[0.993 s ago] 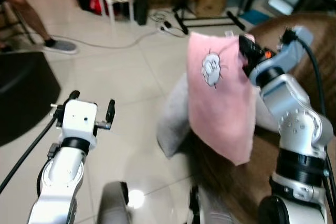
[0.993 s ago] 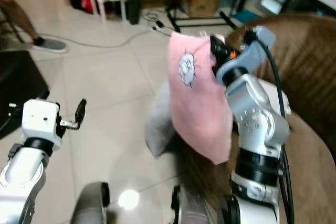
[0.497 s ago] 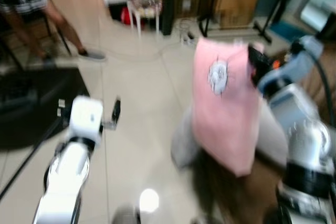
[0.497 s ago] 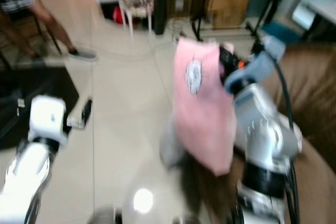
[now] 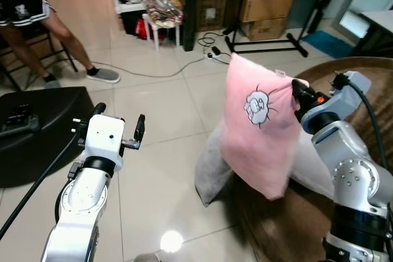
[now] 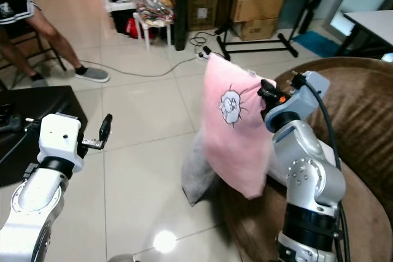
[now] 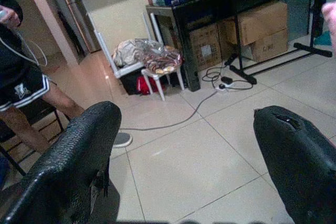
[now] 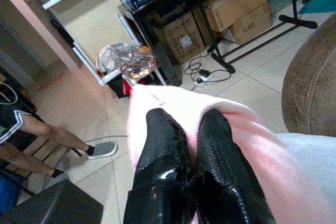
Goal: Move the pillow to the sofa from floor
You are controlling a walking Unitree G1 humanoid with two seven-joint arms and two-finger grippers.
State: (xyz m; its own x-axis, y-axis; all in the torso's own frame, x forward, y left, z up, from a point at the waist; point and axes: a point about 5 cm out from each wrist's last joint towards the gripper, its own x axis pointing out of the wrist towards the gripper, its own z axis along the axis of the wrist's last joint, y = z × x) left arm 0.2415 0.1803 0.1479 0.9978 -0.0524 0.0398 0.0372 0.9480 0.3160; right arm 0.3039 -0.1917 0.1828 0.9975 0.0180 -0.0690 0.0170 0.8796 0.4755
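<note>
A pink pillow [image 5: 261, 127] with a small cartoon print hangs upright in the air, pinched at its top edge by my right gripper [image 5: 299, 93]. In the right wrist view the two black fingers [image 8: 173, 156] are shut on the pink fabric. The pillow hangs over the front edge of the brown sofa [image 6: 362, 121], beside a grey pillow [image 5: 212, 164] that leans against the sofa base on the floor. My left gripper [image 5: 118, 128] is held out over the tiled floor on the left, open and holding nothing, its fingers [image 7: 73, 156] spread wide.
A person [image 5: 43, 23] sits at the far left near a black ottoman [image 5: 37, 133]. A small white stool [image 5: 163, 26], cardboard boxes [image 5: 267, 7], a black stand [image 5: 270, 41] and a cable [image 5: 166, 72] lie across the floor at the back.
The camera has tilted up and steadied after a blur. The right gripper still holds the pink pillow, now a little higher and nearer the sofa. The left arm has moved up.
</note>
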